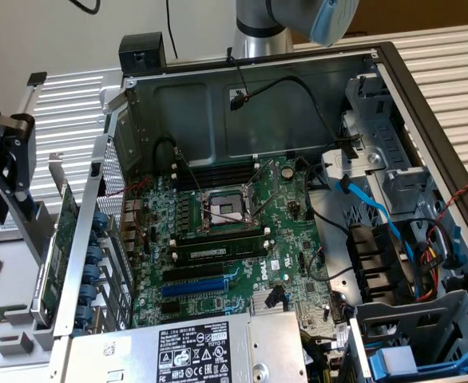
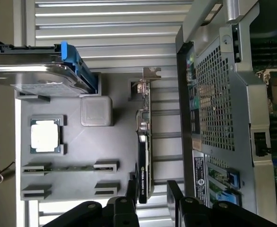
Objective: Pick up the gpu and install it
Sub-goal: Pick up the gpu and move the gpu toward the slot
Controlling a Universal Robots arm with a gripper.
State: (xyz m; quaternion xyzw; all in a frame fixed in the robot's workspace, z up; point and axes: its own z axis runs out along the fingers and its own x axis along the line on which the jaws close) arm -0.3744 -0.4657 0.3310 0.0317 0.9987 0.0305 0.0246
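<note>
The gpu (image 2: 143,151) stands on edge in a grey holder tray (image 2: 115,142) just outside the computer case. I see its black shroud and green board edge-on, with its silver end bracket (image 2: 145,85) at the far end. My gripper (image 2: 152,193) is open, and its two black fingers (image 2: 131,191) straddle the near end of the card. One finger is close to the card, and a gap shows on the other side. In the exterior view the gripper (image 1: 33,223) hangs at the left, beside the gpu's green board (image 1: 61,239).
The open case holds the green motherboard (image 1: 218,231) with a blue slot (image 1: 192,287), memory sticks (image 1: 218,249), cables and a power supply (image 1: 194,351). Its perforated rear wall (image 2: 214,104) runs close beside the gpu. The tray also carries a processor (image 2: 46,135), a hard drive (image 2: 39,71) and a memory stick (image 2: 70,168).
</note>
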